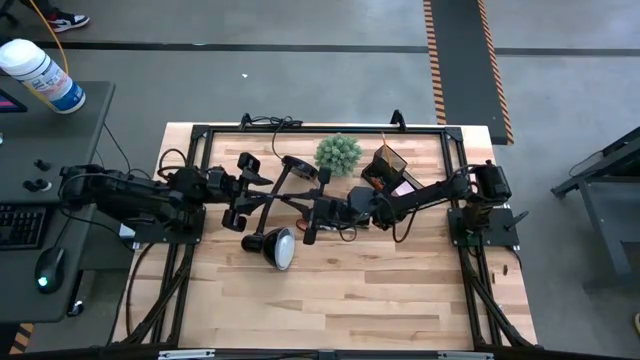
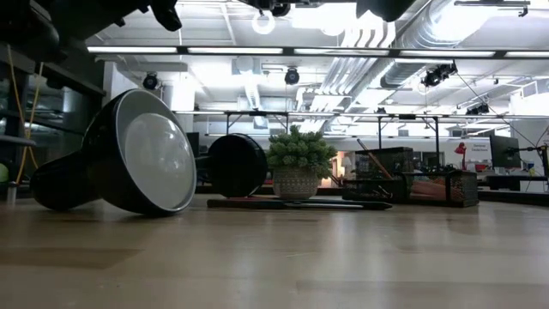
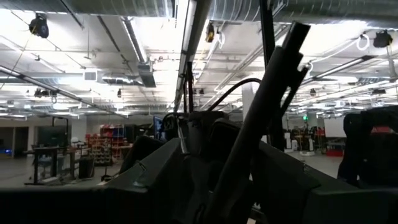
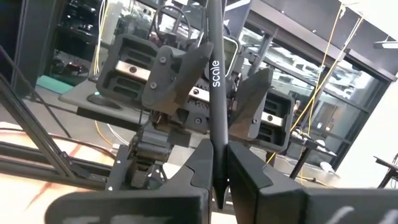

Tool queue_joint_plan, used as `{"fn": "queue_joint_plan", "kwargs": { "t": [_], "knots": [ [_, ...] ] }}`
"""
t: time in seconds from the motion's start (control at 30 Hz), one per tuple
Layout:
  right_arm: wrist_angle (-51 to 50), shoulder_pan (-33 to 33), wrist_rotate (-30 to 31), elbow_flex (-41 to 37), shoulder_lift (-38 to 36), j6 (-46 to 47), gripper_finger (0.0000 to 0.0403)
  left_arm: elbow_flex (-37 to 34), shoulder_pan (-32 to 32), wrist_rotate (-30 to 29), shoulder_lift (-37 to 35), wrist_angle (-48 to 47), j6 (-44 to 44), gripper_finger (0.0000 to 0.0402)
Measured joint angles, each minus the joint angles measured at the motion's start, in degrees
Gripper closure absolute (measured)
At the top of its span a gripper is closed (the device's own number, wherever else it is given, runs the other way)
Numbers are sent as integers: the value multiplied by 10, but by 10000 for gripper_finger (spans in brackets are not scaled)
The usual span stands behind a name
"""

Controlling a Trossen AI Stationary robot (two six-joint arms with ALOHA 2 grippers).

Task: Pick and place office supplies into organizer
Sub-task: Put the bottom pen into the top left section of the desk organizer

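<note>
Right gripper (image 4: 219, 180), fingers pressed together on a thin dark pen (image 4: 215, 93). The pen stands at a slant between the two pads, clamped near its lower end, its printed barrel rising clear above the fingertips. In the high view this gripper (image 1: 312, 212) lies just in front of the round green plant (image 1: 338, 152), a little to the left-arm side of it. The right arm reaches in across the table from the side beyond the organizer.

Left gripper (image 1: 240, 192), fingers partly open with nothing between them. It sits well to the left-arm side of the plant and faces the right gripper. The right wrist view shows its open jaws directly behind the held pen. From the left wrist view the pen (image 3: 273, 93) crosses the frame as a tilted dark bar, close before that gripper.

Organizer (image 1: 388, 170), a dark rectangular box, rests on the table (image 1: 380, 300) just beside the plant on the right-arm side. In the low view a thin pencil (image 2: 371, 157) leans out of it. A pink pad (image 1: 405, 187) shows at its edge farthest from the plant; whether the pad is inside a compartment cannot be told.

Desk lamp, black, lies tipped over. Its round base (image 1: 298, 168) is just beside the plant on the left-arm side. Its head (image 1: 275, 248) is farther from the plant, towards the front of the table, with the open shade facing the low camera.
</note>
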Motion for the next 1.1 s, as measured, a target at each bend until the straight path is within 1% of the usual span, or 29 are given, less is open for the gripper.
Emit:
{"fn": "queue_joint_plan", "kwargs": {
  "t": [0.23,0.3,0.4,0.63,0.7,0.77,0.87,0.93,1.0,1.1],
  "knots": [
    [-8,0,0,0,0,0,383,0,0,-2,0,1,0,225],
    [-8,0,0,0,0,0,383,0,0,-2,0,1,0,233],
    [-7,-1,2,0,0,0,383,0,0,-2,0,1,0,262],
    [-7,-1,13,0,0,-1,383,0,0,-2,0,1,7,362],
    [-7,-1,17,0,-1,0,383,0,0,-2,-1,2,16,385],
    [-7,-1,17,0,-1,0,383,0,0,-5,-1,2,17,390],
    [-11,-1,13,0,-1,2,382,0,0,-3,-1,0,15,374],
    [-15,-1,10,0,-1,3,367,0,0,-2,0,-2,13,366],
    [-20,2,17,0,-1,2,335,0,0,-2,0,-4,11,367],
    [-34,14,73,-1,-3,-13,282,0,0,-2,0,-3,13,382]
  ]
}}
